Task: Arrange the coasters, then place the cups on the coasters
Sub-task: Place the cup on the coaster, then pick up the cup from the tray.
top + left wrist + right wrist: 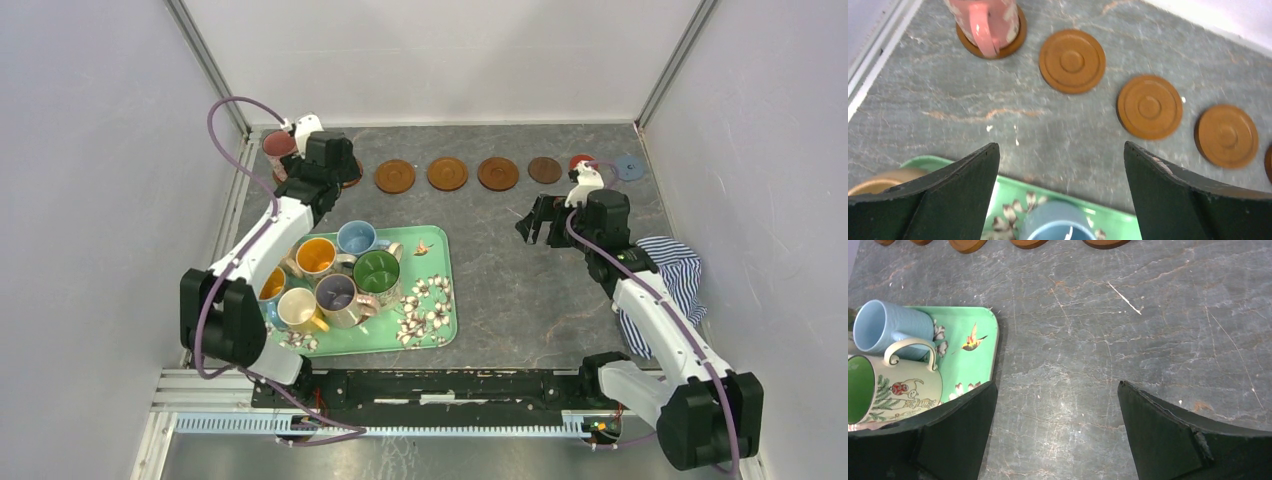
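Seven cups (335, 293), as far as I can count, crowd the green tray (375, 340) at the near left of the tabletop (500, 270). They touch one another, handles pointing every way. Risk, my reading: lifting one out could drag or tip a neighbour.

Left tool (1060, 165): jaws spread wide, empty, hanging between the tray and the far row, close to the pink cup (988, 20). A careless swing of that arm could knock the cup.

Right tool (1055, 405): jaws wide, empty, over bare stone right of the tray. A striped cloth (680, 275) lies beside its arm and might snag.

Pink cup sits on the leftmost coaster (1015, 42). Four wood coasters (447, 173) wait empty.

Dark brown coaster (545, 170), red coaster (581, 161) and blue-grey coaster (629, 167) look smaller. A cup set off-centre there may rock.
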`<state>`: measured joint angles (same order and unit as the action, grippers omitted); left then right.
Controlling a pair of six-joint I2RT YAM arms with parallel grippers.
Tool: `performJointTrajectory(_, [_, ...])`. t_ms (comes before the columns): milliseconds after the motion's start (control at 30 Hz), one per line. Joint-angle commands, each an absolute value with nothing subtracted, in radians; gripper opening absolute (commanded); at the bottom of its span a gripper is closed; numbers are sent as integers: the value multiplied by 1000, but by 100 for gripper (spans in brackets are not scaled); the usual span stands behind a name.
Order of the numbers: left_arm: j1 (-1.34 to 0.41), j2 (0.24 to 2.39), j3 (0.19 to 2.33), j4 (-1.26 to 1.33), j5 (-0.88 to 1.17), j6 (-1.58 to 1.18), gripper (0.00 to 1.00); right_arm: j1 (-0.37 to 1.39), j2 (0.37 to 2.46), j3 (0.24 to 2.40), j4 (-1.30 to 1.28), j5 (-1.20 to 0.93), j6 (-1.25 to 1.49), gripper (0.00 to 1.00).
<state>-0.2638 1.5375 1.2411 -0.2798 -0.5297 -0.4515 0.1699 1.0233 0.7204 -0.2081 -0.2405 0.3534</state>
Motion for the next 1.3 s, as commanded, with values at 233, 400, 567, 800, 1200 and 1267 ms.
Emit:
performJointTrajectory(233, [-432,1280,1048,-402,-458,-606,100,259,1062,785,-149,-269,274,98])
performJointTrajectory(400, [-517,1236,1019,-466,-435,-622,100,315,1098,803,-150,-265,251,98])
performJointTrajectory(567, [-564,1178,996,-526,-416,-644,100,357,1126,819,-162,-252,232,98])
performJointTrajectory(800, [-592,1068,995,-671,-346,-713,100,390,1153,827,-172,-236,220,98])
performJointTrajectory(1200, [-615,919,960,-834,-273,-788,100,486,1201,842,-107,-211,230,98])
performJointTrajectory(1267, [-616,916,976,-847,-267,-769,100,519,1229,864,-77,-191,235,98])
